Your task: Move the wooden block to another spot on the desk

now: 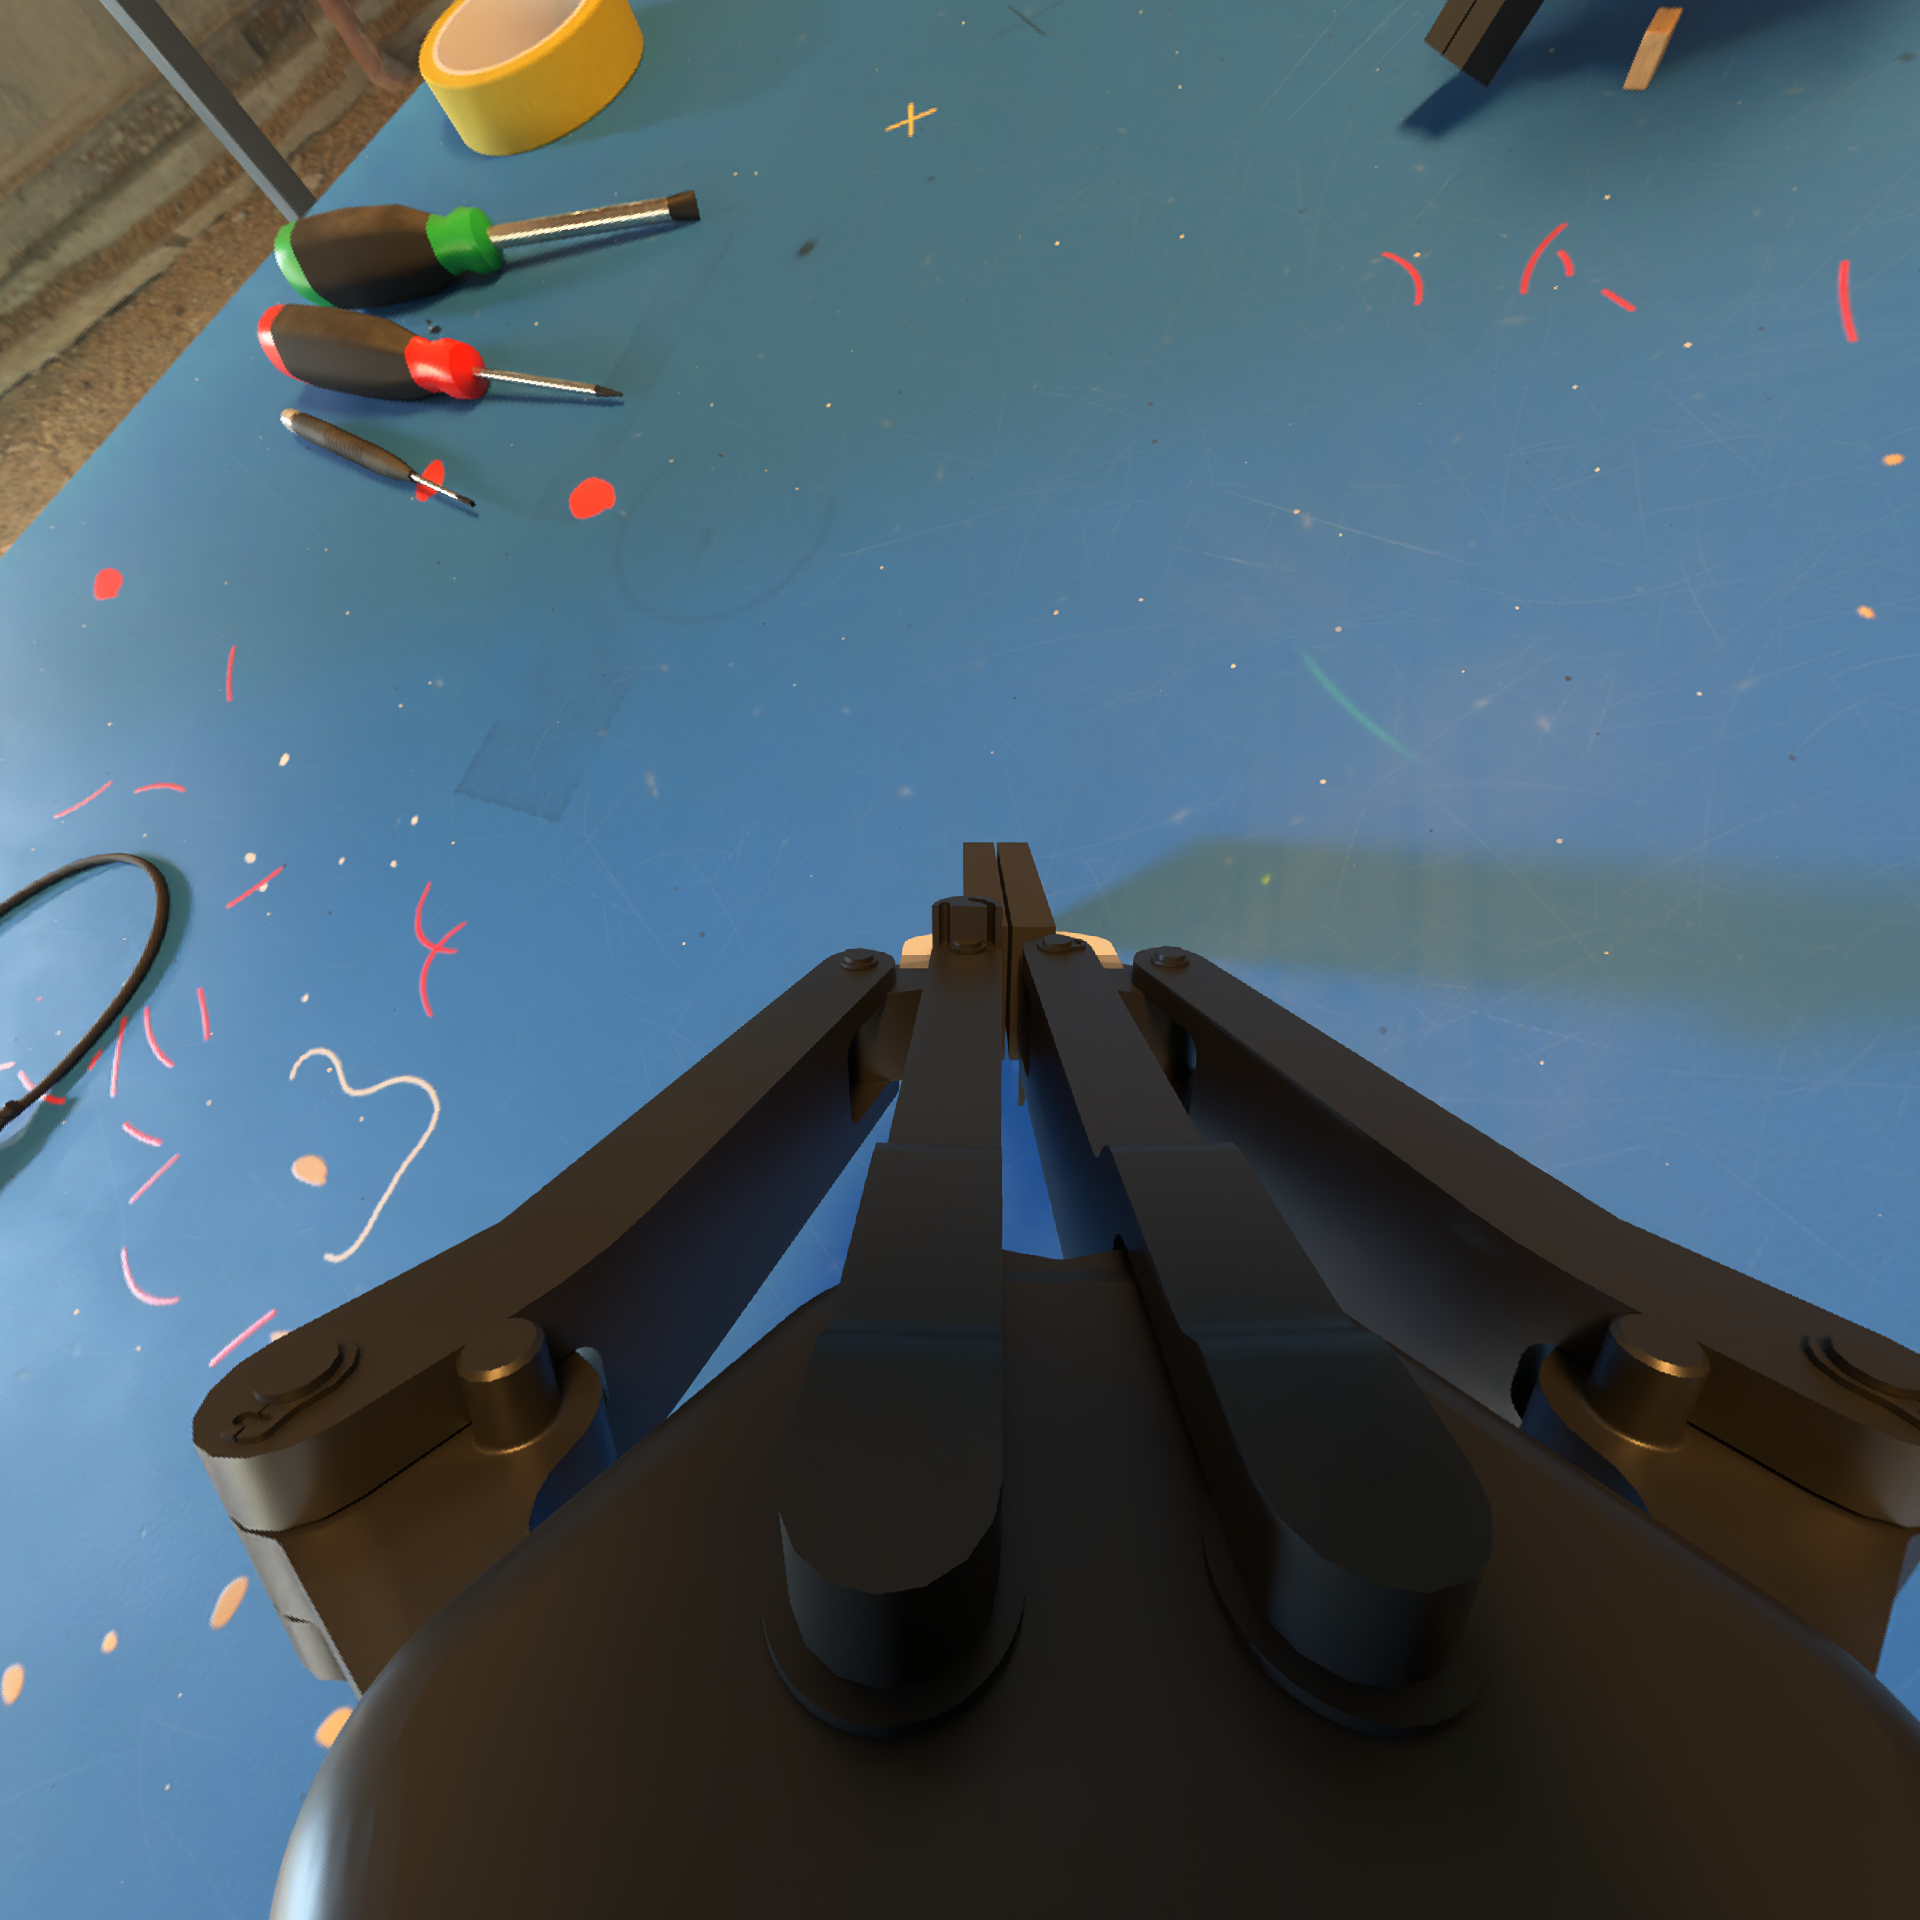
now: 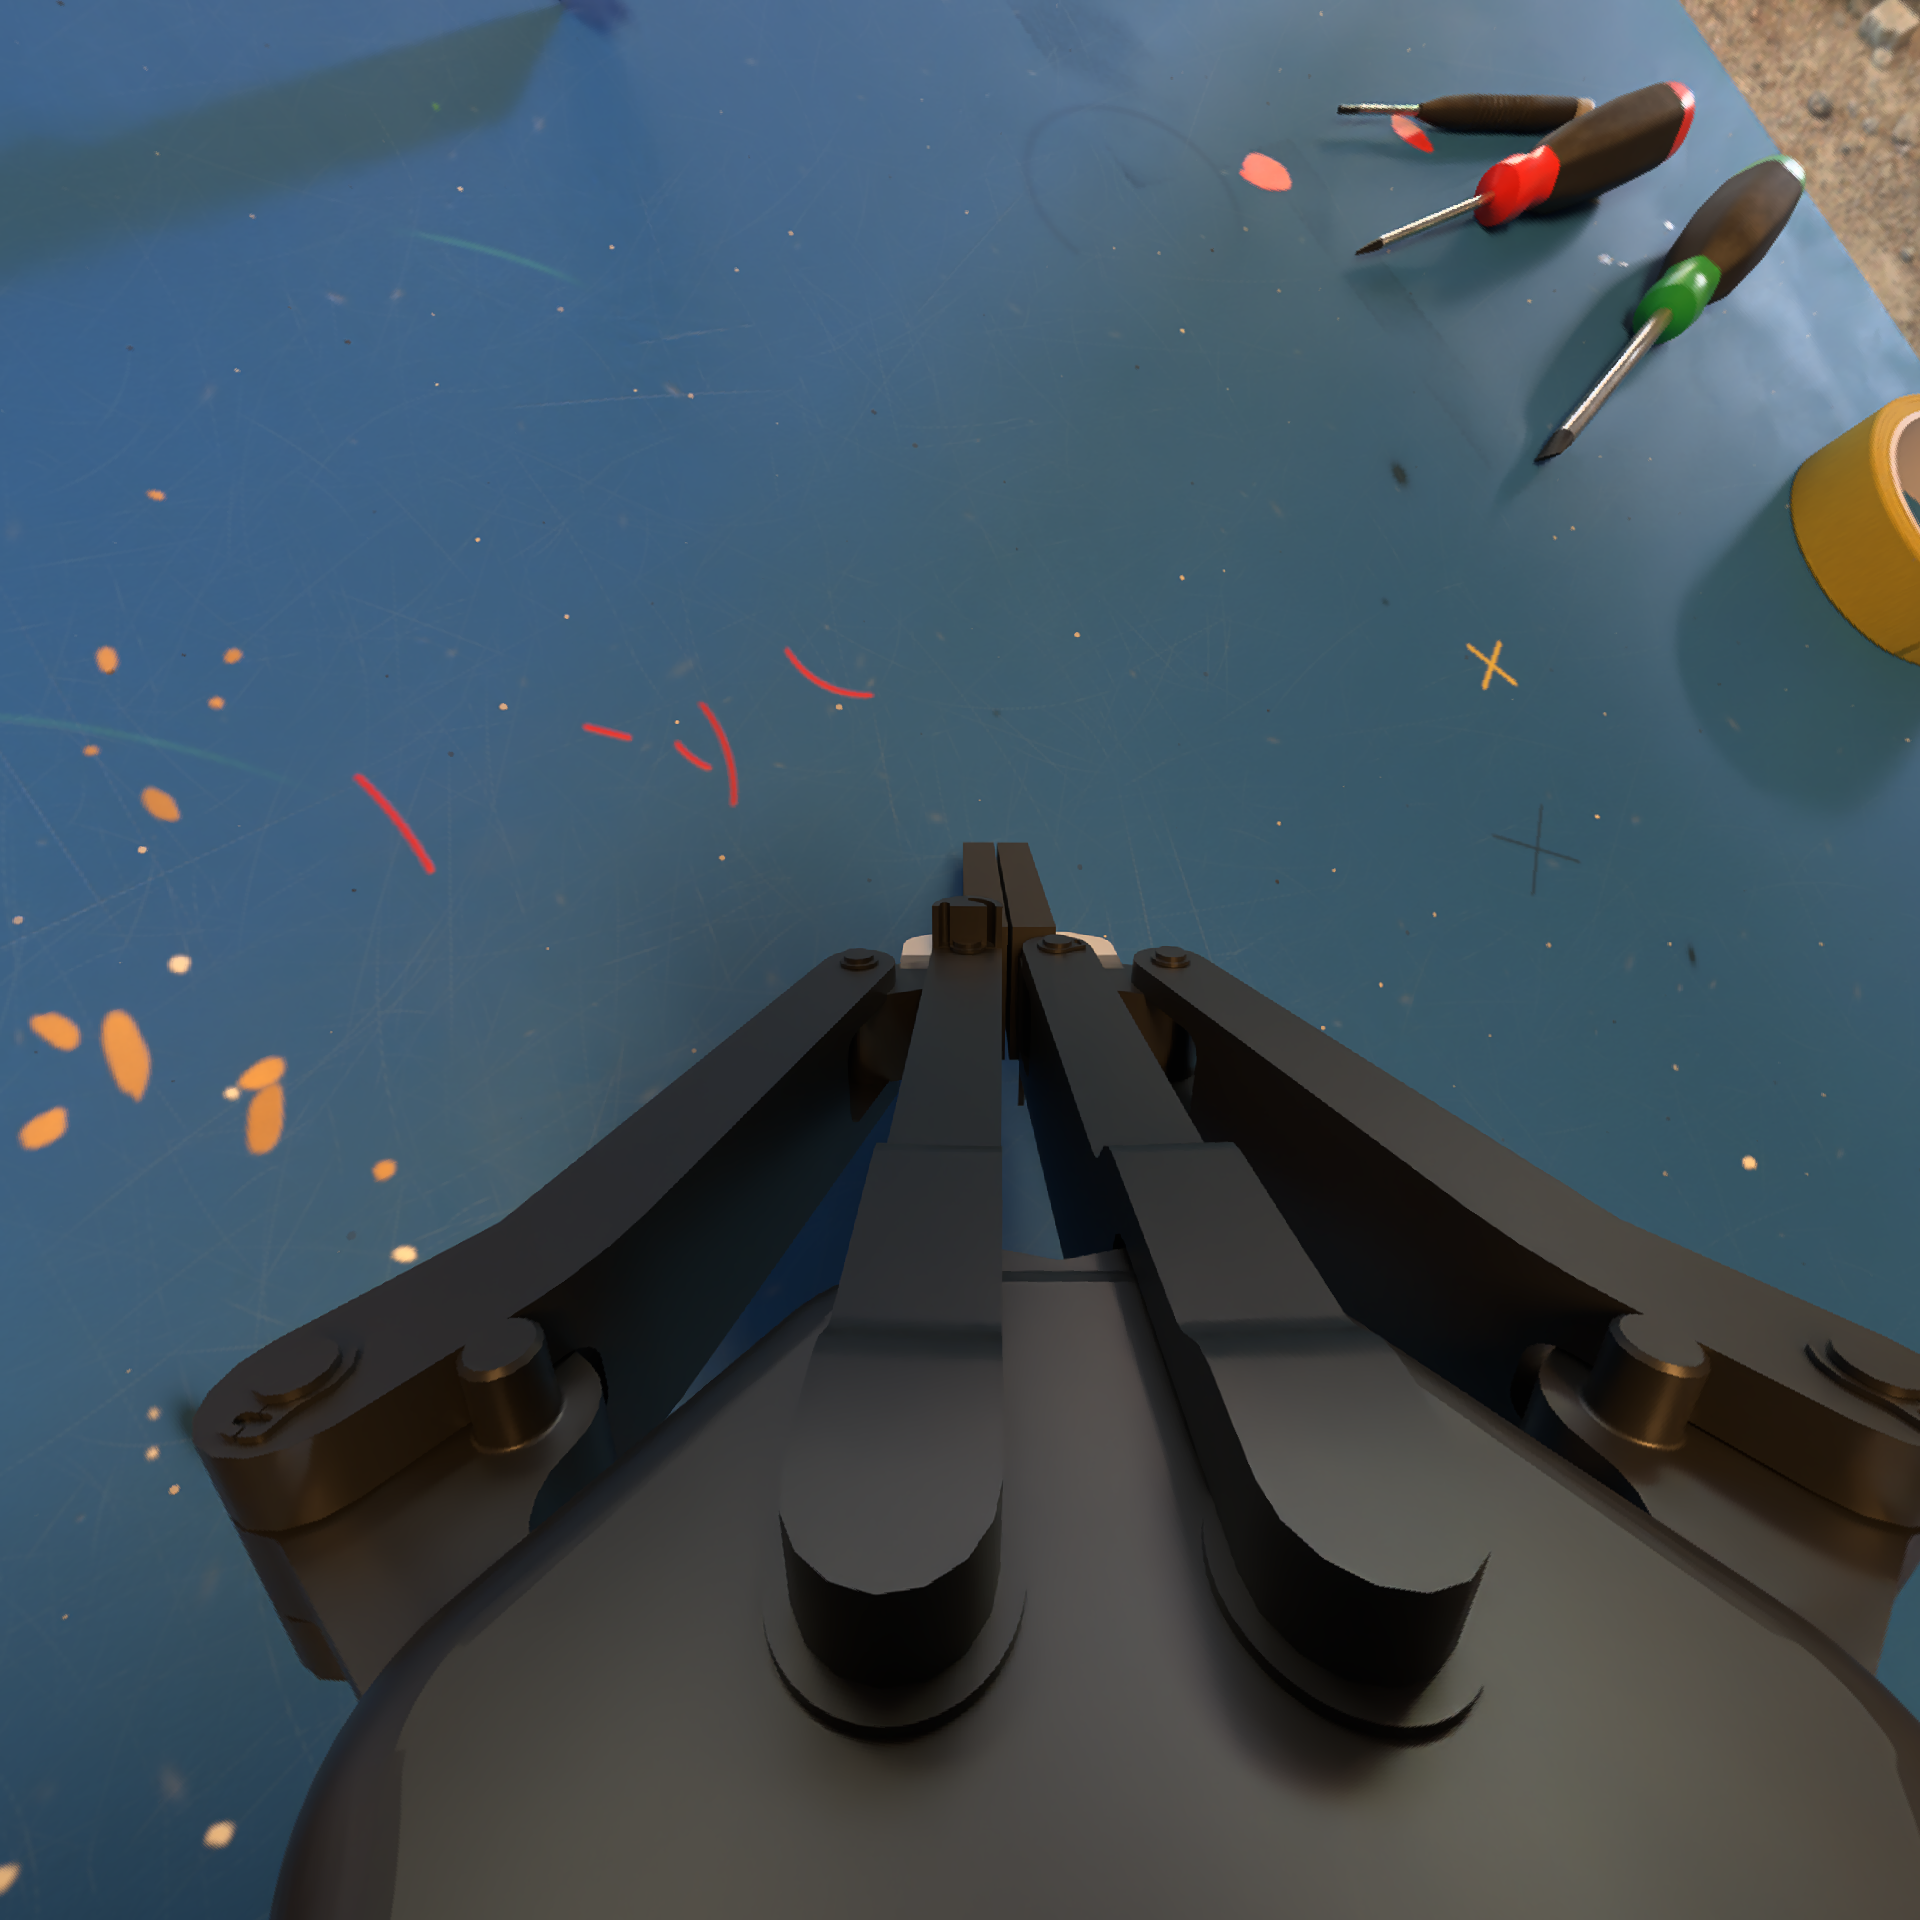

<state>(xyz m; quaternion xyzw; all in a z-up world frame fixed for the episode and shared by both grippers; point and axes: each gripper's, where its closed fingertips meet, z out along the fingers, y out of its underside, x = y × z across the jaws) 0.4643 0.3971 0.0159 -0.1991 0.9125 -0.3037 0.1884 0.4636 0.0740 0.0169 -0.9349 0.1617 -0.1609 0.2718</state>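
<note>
In the left wrist view a small pale wooden block (image 1: 1652, 47) shows at the top right edge, partly cut off. It stands on the blue desk (image 1: 1143, 520) just beside the dark fingertips of the other gripper (image 1: 1481, 31). My left gripper (image 1: 997, 873) is shut and empty, low over the desk's middle and far from the block. My right gripper (image 2: 997, 873) is shut and empty over the blue desk (image 2: 727, 468). The block does not show in the right wrist view.
A yellow tape roll (image 1: 530, 68) (image 2: 1870, 530), a green-collared screwdriver (image 1: 416, 249) (image 2: 1704, 281), a red-collared screwdriver (image 1: 384, 353) (image 2: 1558, 161) and a thin small screwdriver (image 1: 364, 452) (image 2: 1486, 112) lie along one desk edge. A black cable loop (image 1: 135, 935) lies at the left.
</note>
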